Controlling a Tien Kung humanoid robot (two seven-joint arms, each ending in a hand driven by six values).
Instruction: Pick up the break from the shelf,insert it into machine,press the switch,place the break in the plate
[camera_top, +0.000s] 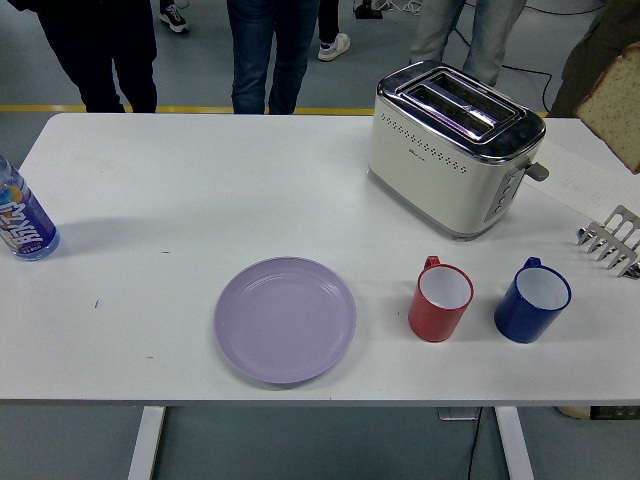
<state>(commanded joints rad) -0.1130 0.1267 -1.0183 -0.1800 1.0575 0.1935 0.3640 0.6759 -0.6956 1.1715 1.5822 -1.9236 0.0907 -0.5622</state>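
Currently, the slice of bread (616, 108) is hanging in the air at the picture's right edge, above the table's far right corner and clear of the metal rack (612, 240) standing at the right edge. It is showing a pale, porous crumb face with a darker crust line along its lower edge, and it is tilting slightly. Whatever is holding it is lying outside the frame; neither robot hand is showing, so their state cannot be told. The toaster (455, 148) is sitting near the far edge, right of centre, with two open slots facing up and its lever at the right end. The step in hand is probably carrying the slice to a slot. Doing it well is meaning turning the slice so its thin edge is lining up with the slot's length, centring it, then lowering it straight. The lilac plate (285, 319) is waiting near the front edge; a red mug (440, 300) and a blue mug (532, 300) are standing right of it. People are standing beyond the table (200, 190).
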